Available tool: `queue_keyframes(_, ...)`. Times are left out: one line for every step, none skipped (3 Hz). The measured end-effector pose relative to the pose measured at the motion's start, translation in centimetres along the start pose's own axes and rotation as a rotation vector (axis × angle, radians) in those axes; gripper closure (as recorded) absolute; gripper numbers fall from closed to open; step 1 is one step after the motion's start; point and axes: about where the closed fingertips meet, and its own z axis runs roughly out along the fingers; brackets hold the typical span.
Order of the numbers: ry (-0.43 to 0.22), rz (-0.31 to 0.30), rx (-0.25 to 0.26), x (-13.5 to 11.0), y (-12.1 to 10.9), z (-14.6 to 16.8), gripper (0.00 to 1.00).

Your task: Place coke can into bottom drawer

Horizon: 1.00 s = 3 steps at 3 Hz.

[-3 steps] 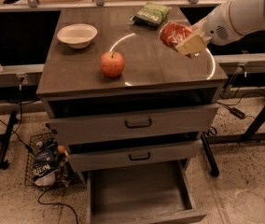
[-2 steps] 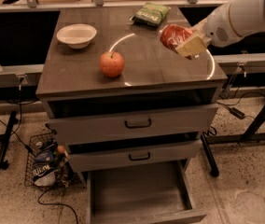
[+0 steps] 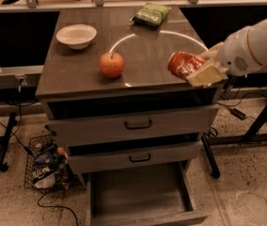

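Since the earlier view the gripper [image 3: 195, 66] and the coke can [image 3: 183, 64] have travelled toward 6 o'clock. They have gone from the back right of the cabinet top [image 3: 143, 51] to its front right corner, close to the front edge. The apple [image 3: 111, 64], bowl [image 3: 77, 36] and green snack bag [image 3: 151, 13] have not shifted.

The gripper's pale fingers [image 3: 207, 73] are clenched on the can's right-hand part. They hold it tilted, with one end pointing toward 9 o'clock at the apple, which sits well apart from it. The can is clear of the surface.

The bottom drawer [image 3: 138, 197] stands pulled out at 6 o'clock from the can, below the two closed upper drawers, and nothing can be seen in its grey tray.

A soda can is likely light, with thin walls that dent under a hard squeeze and a smooth painted skin that can slip. The best hold is across the round body near its middle with moderate pressure. The present grip looks offset toward one end, so the can may pivot between the fingers on the way down.
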Motion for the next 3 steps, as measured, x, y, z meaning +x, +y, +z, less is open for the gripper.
queue_keyframes(0.041,-0.006,-0.024,3.6,3.5,-1.6,1.0)
queue_keyframes(0.102,0.017,-0.06,8.2,6.0,-1.8,1.0)
queue_keyframes(0.118,0.025,-0.072,9.4,6.8,-1.6,1.0)
